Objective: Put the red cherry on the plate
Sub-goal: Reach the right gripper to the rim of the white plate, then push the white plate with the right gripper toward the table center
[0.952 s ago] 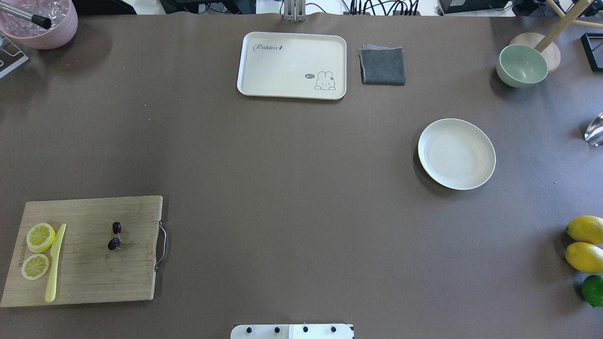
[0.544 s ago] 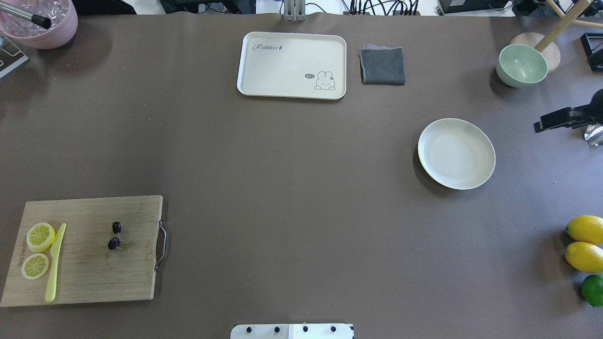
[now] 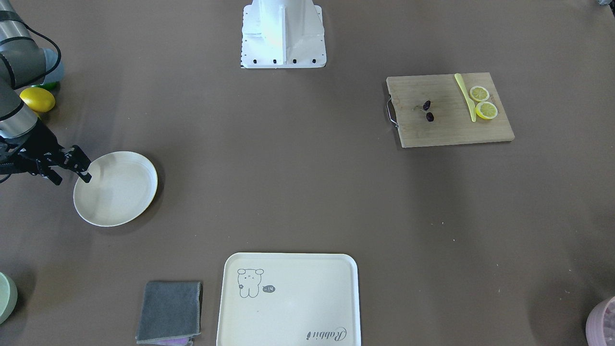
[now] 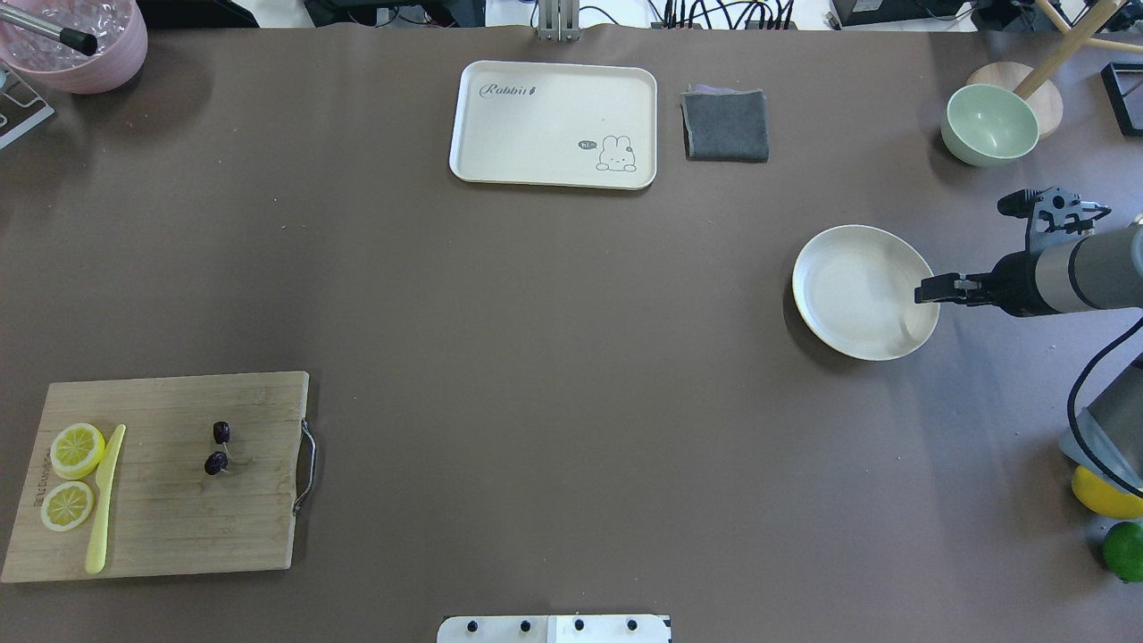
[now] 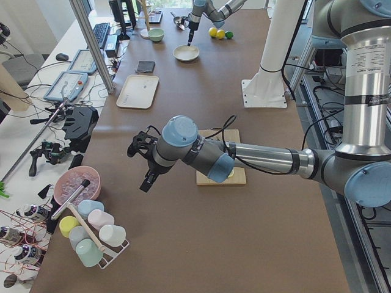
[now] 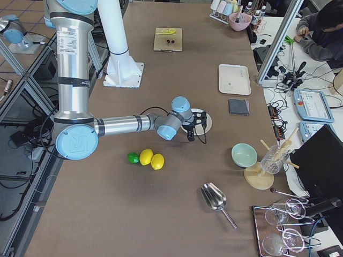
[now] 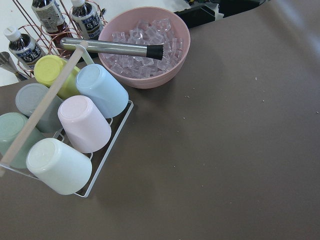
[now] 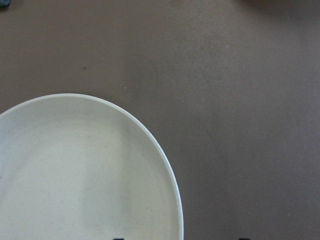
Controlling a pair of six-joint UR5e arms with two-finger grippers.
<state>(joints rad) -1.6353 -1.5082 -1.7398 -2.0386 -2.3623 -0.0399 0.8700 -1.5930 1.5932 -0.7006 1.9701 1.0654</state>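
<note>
Hovering: R tool over plate rim | cherry on board, well apart

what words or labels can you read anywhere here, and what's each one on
"Rabbit": script lettering in a corner of the cream tray.
"hi~": small speech bubble beside the rabbit drawing on the same tray; tiny, so this reading is tentative.
Cutting board: a mark along its short edge, too blurred to read.
Bottles: labels too small to read.

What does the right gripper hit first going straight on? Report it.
Probably the plate: the right gripper points down over its edge, jaws open; height above it is unclear.
</note>
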